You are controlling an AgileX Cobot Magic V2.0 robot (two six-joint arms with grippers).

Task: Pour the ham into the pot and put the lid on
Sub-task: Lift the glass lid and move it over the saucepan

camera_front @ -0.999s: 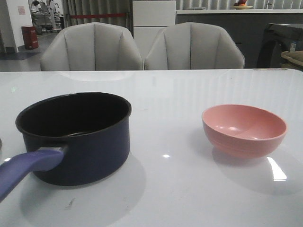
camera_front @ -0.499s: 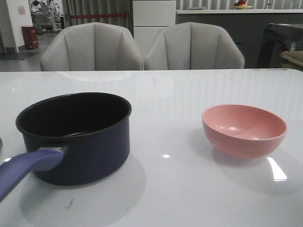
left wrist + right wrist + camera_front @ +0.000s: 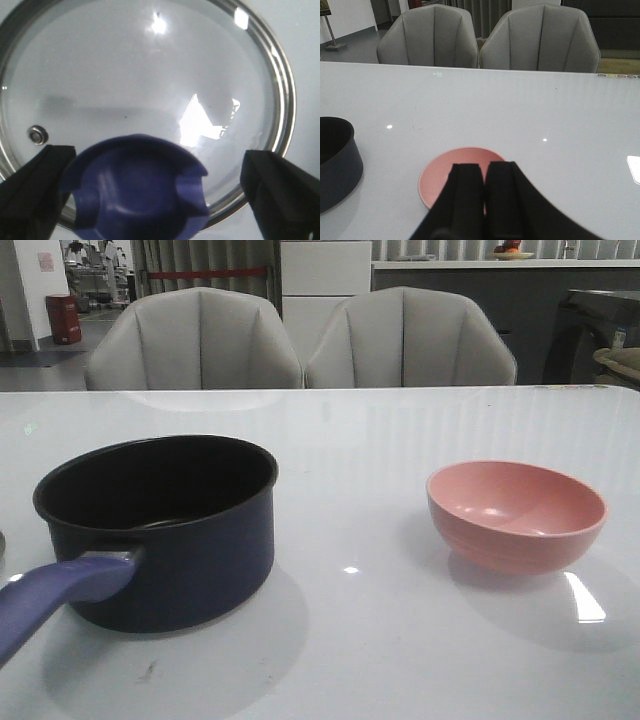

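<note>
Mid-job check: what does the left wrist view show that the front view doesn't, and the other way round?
Only the left wrist view shows the round glass lid with a steel rim, its blue funnel-shaped knob and the open left gripper, black fingers on either side of the knob. Only the front view shows the dark navy-blue saucepan, the pink round bowl and the grey chairs. Both share the glossy white table.
</note>
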